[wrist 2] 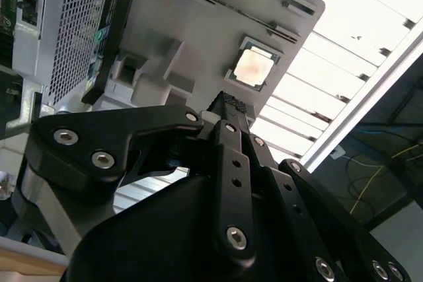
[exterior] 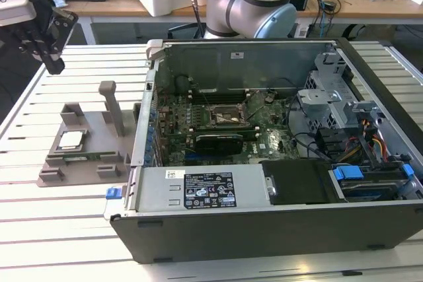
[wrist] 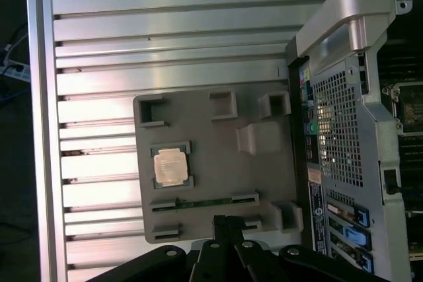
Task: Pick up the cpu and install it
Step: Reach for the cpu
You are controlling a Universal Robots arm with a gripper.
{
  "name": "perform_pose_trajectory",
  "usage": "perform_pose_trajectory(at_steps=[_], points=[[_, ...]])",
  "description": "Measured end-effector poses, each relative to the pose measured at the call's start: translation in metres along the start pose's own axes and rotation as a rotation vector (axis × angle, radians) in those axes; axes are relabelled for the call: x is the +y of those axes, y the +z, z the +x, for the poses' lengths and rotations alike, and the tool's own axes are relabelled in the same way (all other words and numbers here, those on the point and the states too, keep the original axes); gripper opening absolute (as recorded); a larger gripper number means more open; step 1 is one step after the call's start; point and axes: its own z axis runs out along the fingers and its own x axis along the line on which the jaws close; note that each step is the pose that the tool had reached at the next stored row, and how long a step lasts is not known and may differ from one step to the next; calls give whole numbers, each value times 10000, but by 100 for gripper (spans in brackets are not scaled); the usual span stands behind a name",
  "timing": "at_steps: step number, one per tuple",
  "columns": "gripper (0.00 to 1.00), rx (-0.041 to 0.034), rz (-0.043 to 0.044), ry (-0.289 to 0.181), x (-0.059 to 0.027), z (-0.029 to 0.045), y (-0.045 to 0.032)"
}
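Note:
The cpu (exterior: 71, 140), a small square chip with a silvery top, lies flat in a recess of the grey holder (exterior: 92, 127) on the slatted table, at the exterior view's left of the open computer case (exterior: 264, 193). Both wrist views show the cpu (wrist 2: 254, 67) (wrist: 171, 165) from above, with nothing touching it. My gripper (exterior: 54, 65) hangs well above the table, beyond the holder's far left corner in the exterior view. Its black fingers (wrist 2: 232, 102) (wrist: 221, 219) are shut together and hold nothing. Inside the case, the motherboard's socket (exterior: 220, 117) is uncovered.
A long green memory stick (exterior: 79, 158) lies in the holder's front slot. An upright grey post (exterior: 112, 107) rises from the holder near the case wall. A black graphics card (exterior: 218, 140) sits just before the socket. Drive bays and cables fill the case's right side.

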Motion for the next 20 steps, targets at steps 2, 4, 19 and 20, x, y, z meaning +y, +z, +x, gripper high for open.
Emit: perform_pose_trajectory(at_steps=[2, 4, 19, 20], points=[[11, -1, 0, 0, -2, 29, 0], [11, 0, 0, 0, -5, 63, -1], [11, 0, 0, 0, -27, 360, 2], [11, 0, 0, 0, -28, 383, 3]])
